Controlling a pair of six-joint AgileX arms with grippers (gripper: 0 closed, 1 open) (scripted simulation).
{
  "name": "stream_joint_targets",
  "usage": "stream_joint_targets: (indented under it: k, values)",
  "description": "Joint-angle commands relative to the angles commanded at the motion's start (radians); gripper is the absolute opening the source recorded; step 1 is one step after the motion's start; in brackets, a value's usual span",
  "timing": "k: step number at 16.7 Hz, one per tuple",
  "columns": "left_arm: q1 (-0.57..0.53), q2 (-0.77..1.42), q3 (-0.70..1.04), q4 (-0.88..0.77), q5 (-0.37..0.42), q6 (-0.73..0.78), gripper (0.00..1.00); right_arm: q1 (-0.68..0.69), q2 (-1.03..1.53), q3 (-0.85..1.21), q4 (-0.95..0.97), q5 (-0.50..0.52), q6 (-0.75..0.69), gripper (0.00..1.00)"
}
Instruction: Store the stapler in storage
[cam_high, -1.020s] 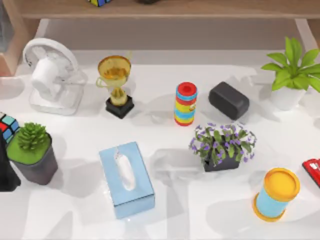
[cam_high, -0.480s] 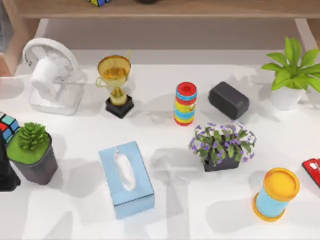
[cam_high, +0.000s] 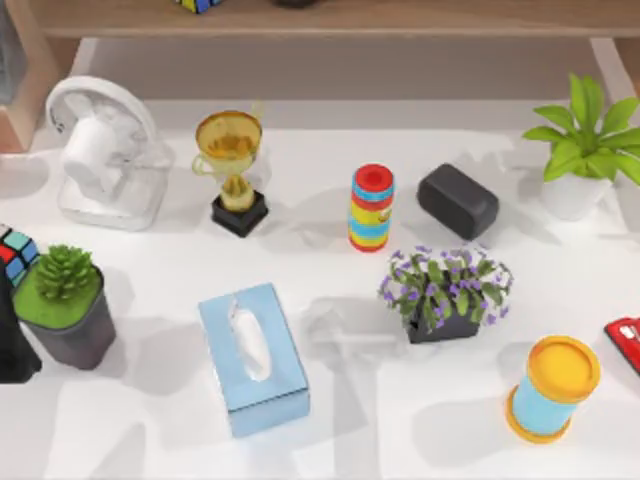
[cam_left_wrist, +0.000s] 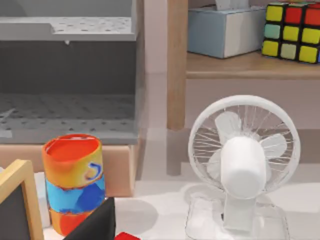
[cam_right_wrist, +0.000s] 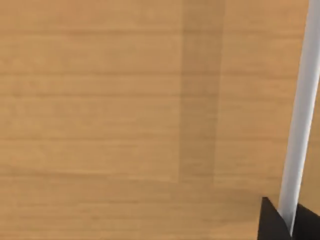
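Note:
The stapler (cam_high: 626, 342) is a small glossy red object with dark trim, lying at the table's right edge and partly cut off in the top view. It sits just right of a blue-and-yellow cylinder (cam_high: 552, 388). Nothing is touching it. A dark part of my left gripper (cam_left_wrist: 95, 222) juts into the left wrist view, which faces a white fan (cam_left_wrist: 243, 160) and a wooden shelf (cam_left_wrist: 250, 62). A dark part of my right gripper (cam_right_wrist: 280, 222) shows in the right wrist view, against a wooden surface (cam_right_wrist: 125, 100) and a white post (cam_right_wrist: 300, 110).
On the table stand a fan (cam_high: 100, 150), a gold trophy (cam_high: 231, 165), a striped cylinder (cam_high: 371, 207), a dark grey block (cam_high: 457, 200), a purple flower pot (cam_high: 445, 293), a tissue box (cam_high: 252, 357), a succulent (cam_high: 65, 305) and a leafy plant (cam_high: 585, 150). A grey perforated compartment (cam_left_wrist: 65, 75) stands left of the shelf.
No object on the table has moved. Only the faint shadows on the middle of the table have shifted slightly.

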Motion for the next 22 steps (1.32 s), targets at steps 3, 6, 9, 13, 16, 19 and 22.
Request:
stream_joint_targets:
  k: [3, 6, 9, 13, 16, 19, 22]
  values:
    - [0.0, 0.0, 0.0, 0.0, 0.0, 0.0, 1.0, -0.042, -0.027, -0.07, 0.047, -0.042, 0.003, 0.0]
    - [0.0, 0.0, 0.0, 0.0, 0.0, 0.0, 1.0, -0.044, -0.029, -0.073, 0.05, -0.044, 0.003, 0.0]
    - [0.0, 0.0, 0.0, 0.0, 0.0, 0.0, 1.0, -0.044, -0.029, -0.073, 0.05, -0.044, 0.003, 0.15]
    - [0.0, 0.0, 0.0, 0.0, 0.0, 0.0, 1.0, -0.044, -0.029, -0.073, 0.05, -0.044, 0.003, 0.45]
    - [0.0, 0.0, 0.0, 0.0, 0.0, 0.0, 1.0, -0.044, -0.029, -0.073, 0.05, -0.044, 0.003, 0.68]
    - [0.0, 0.0, 0.0, 0.0, 0.0, 0.0, 1.0, -0.044, -0.029, -0.073, 0.05, -0.044, 0.003, 0.9]
    - [0.0, 0.0, 0.0, 0.0, 0.0, 0.0, 1.0, -0.044, -0.029, -0.073, 0.05, -0.044, 0.003, 1.0]
